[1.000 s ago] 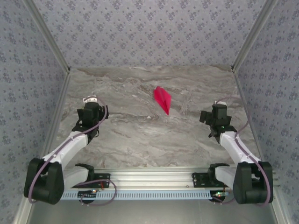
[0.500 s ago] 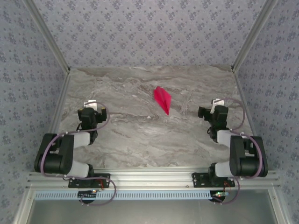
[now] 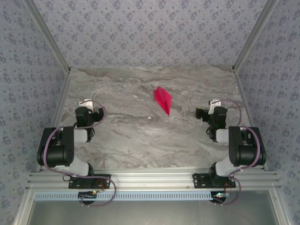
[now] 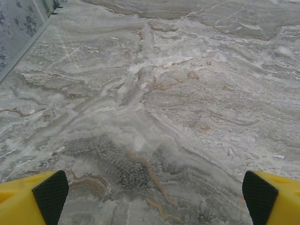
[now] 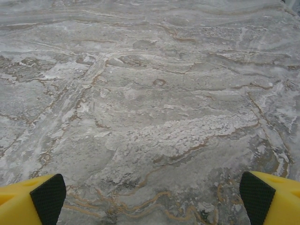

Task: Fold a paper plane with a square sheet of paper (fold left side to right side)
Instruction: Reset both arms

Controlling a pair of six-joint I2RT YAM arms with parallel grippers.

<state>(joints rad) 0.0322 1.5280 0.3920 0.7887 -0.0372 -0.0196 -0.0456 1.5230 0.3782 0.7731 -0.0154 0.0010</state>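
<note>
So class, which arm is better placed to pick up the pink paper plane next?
Probably the right: the right gripper, open, sits nearer the paper plane, which lies right of centre on the table.

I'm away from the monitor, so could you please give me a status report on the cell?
Left jaws open, empty; right jaws likewise. Paper plane on the table, between the arms, nothing touching it. Nothing in the way.

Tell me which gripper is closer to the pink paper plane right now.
Right. The right gripper hangs open a short way to the right of the paper plane. The left gripper, also open, sits well off to the plane's left, clearly farther away.
</note>
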